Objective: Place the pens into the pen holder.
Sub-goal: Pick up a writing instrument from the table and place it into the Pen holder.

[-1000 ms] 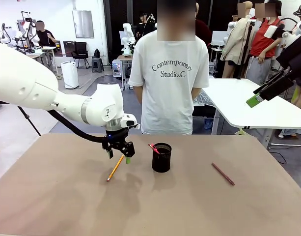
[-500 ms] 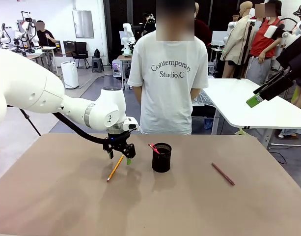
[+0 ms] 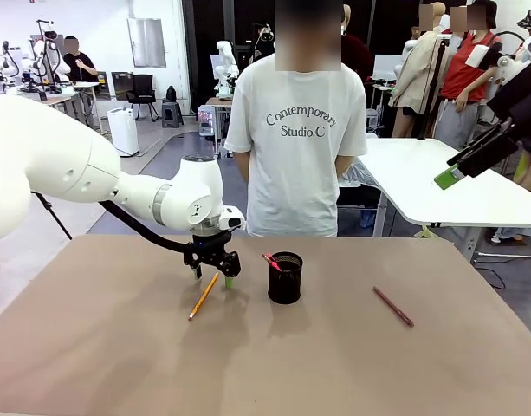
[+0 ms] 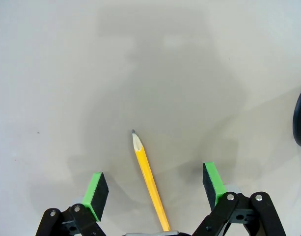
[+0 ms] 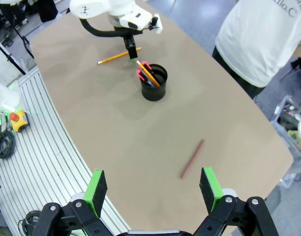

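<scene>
Two pens lie loose on the desk [image 3: 334, 364]. The yellow pen [image 3: 203, 296] is left of centre in the front view, slanting from lower left to upper right. The maroon pen [image 3: 393, 307] lies right of centre, well apart from it. Between them, near the middle of the frame, stands the one pen holder [image 3: 285, 282], a black mesh cup. A pen with a pink-red end [image 3: 270, 260] leans out of it toward the upper left. In the right wrist view an orange shaft also seems to sit in the cup, so I cannot tell exactly how many it holds. The left claw [image 3: 213, 276] points down over the far end of the yellow pen, just left of the holder. In the left wrist view its two green pads [image 4: 96, 189] stand spread, with the pen's shaft running up between them from the bottom edge and touching neither. The sharpened tip lies bare just beyond the pads. The right claw [image 5: 153, 183] hangs high over the desk, also spread and gripping nothing — in its own view the maroon pen lies just above its pads. One person [image 3: 300, 147] in a white T-shirt stands at the far edge, top centre of the front view.
</scene>
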Controlling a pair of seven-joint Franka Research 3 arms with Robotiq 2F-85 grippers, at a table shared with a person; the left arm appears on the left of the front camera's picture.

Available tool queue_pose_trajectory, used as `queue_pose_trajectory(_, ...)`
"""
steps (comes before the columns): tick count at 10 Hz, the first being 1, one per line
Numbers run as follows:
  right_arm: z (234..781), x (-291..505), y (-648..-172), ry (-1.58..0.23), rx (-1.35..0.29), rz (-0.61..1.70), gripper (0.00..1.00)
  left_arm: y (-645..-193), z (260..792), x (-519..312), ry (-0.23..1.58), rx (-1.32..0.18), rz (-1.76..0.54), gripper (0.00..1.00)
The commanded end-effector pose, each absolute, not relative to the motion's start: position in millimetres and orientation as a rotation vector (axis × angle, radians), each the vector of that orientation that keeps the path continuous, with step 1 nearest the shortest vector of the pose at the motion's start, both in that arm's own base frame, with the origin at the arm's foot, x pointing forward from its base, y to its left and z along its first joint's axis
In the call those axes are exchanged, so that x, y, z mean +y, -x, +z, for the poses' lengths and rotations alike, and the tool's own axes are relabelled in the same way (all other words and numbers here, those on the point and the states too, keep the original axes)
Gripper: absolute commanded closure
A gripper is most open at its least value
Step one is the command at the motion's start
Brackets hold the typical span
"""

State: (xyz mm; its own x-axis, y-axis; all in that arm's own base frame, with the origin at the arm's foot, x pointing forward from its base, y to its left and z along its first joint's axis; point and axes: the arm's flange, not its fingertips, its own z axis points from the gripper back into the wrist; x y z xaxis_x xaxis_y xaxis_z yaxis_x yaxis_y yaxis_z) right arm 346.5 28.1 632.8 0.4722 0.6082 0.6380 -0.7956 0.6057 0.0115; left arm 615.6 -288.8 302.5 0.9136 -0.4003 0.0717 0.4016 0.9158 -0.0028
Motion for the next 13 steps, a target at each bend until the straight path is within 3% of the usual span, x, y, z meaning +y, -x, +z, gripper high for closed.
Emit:
queue_pose_trajectory(1,633.5,27.8,-345.7,-0.345,-0.643,0.881,0.00,-621.7,305.5,-291.9,-0.013,-0.071,-0.377,0.00)
queue_pose_trajectory(6,633.5,27.8,-345.7,-0.345,-0.643,0.881,0.00,-618.6,308.5,-291.6,-0.034,-0.059,-0.361,1.00)
queue_pose_trajectory(11,633.5,27.8,-345.7,-0.345,-0.643,0.881,0.00,-613.3,311.4,-290.9,-0.046,-0.057,-0.352,1.00)
queue_pose_trajectory(13,633.5,27.8,-345.7,-0.345,-0.643,0.881,0.00,-609.8,315.1,-283.8,0.081,0.008,-0.381,1.00)
